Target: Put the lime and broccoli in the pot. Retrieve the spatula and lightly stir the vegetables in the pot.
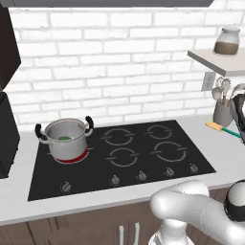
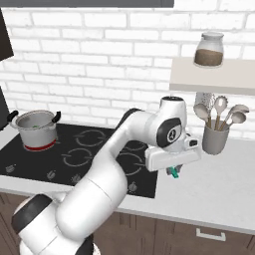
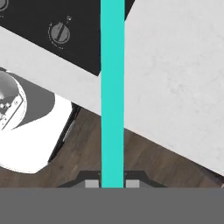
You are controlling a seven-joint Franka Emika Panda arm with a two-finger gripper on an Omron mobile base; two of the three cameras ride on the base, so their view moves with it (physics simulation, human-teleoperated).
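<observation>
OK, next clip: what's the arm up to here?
The gripper is shut on the spatula, its turquoise handle running straight up between the fingertips in the hand view, held over the counter to the right of the cooktop. The pot stands on the far-left burner, which glows red, with something green inside. Stirring has not begun.

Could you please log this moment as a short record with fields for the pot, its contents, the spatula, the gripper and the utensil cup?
pot: shiny steel pot with black loop handles, on the stove's far-left burner, glowing red
contents: something green inside; items not distinguishable
spatula: teal handle runs up from between the fingertips
gripper: white arm's two-finger gripper, shut on the handle
utensil cup: grey cup holding spoons, on the counter under the shelf
</observation>
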